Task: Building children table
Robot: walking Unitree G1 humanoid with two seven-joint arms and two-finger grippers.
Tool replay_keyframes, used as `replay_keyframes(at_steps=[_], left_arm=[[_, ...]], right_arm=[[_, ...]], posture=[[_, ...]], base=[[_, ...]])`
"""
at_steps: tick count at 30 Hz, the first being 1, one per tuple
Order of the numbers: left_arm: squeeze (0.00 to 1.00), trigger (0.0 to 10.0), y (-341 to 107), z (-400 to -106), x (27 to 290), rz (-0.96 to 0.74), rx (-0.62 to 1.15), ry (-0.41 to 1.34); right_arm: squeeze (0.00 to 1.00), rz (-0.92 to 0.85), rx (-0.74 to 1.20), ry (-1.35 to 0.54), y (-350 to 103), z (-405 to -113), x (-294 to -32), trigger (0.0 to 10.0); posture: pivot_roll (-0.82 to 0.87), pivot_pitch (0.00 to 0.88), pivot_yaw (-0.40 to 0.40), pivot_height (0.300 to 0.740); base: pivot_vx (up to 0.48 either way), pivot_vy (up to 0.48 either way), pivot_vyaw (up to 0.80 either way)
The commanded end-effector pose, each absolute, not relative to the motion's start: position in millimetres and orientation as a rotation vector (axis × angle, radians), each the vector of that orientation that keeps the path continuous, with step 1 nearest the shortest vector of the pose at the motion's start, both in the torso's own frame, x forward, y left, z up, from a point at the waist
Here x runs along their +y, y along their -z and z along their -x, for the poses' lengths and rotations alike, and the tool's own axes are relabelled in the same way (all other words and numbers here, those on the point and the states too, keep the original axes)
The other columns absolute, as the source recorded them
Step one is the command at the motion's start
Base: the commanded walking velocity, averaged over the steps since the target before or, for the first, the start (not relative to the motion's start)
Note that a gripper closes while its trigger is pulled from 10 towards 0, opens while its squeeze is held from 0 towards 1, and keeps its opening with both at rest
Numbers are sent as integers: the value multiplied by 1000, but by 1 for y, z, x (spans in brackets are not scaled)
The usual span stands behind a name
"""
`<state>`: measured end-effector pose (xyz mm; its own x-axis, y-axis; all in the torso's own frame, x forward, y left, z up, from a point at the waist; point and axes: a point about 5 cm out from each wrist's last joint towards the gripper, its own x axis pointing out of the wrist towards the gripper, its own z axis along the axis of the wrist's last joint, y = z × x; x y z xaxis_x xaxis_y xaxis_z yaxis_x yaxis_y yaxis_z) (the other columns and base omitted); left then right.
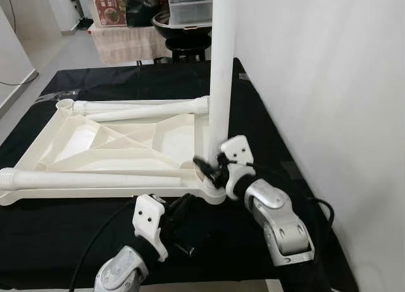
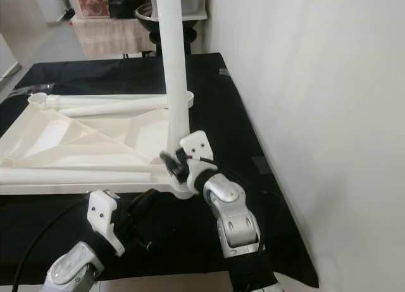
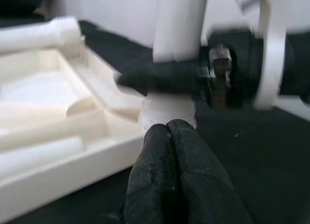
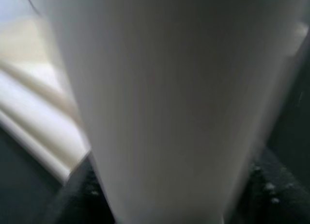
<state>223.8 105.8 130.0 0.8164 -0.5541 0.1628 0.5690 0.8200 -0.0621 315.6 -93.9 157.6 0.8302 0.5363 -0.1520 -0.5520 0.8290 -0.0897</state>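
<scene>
One smooth white cylindrical leg upright in right hand; left hand pinched empty.

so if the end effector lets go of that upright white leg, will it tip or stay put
The upright leg is tall and slender above a small corner socket of the tabletop, so it would probably tip if not seated fully. It looks like rigid, smooth plastic: likely stiff and light, perhaps slippery. The right end effector grips it near the base, leaving much length above.
</scene>
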Motion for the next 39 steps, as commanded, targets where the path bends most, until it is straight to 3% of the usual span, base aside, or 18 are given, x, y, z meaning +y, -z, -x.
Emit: replay_keyframes(at_steps=[1,3,4,7,11,17,18,35,36,37,38,39], left_arm=[[0,10000,-126,-222,108,107,-126,588],[0,10000,-127,-223,107,108,-128,596],[0,10000,-128,-223,106,108,-131,610],[0,10000,-131,-224,110,114,-130,607],[0,10000,-137,-226,117,123,-134,589],[0,10000,-140,-229,134,126,-110,546],[0,10000,-136,-225,131,115,-91,563],[0,10000,-136,-204,118,112,-68,597],[0,10000,-137,-204,119,110,-69,606],[0,10000,-137,-203,120,108,-71,611],[0,10000,-137,-203,120,108,-71,611],[0,10000,-138,-202,122,106,-72,612]], right_arm=[[1000,121,111,-612,-164,-316,-94,10000],[1000,126,76,-701,-174,-317,-96,10000],[0,164,46,-815,-183,-318,-99,10000],[0,300,81,-1074,-186,-317,-111,10000],[0,370,164,-1135,-184,-332,-131,10000],[0,323,206,-1218,-198,-351,-141,10000],[0,303,199,-1196,-201,-357,-143,0],[0,183,181,-1108,-178,-346,-168,0],[0,180,177,-1007,-169,-342,-166,0],[0,157,180,-744,-157,-339,-158,0],[0,157,180,-744,-157,-339,-158,0],[0,140,186,-537,-150,-334,-156,0]], posture=[[9,125,28,740],[7,116,34,740],[5,117,38,740],[-1,111,50,740],[1,120,65,740],[12,89,75,740],[6,83,80,740],[3,157,63,740],[1,173,57,740],[2,181,50,740],[2,181,50,740],[2,181,51,740]], base=[[0,0,0],[0,0,0],[0,0,0],[0,0,0],[0,0,0],[0,0,0],[0,0,0],[0,0,0],[0,0,0],[0,0,0],[0,0,0],[0,0,0]])
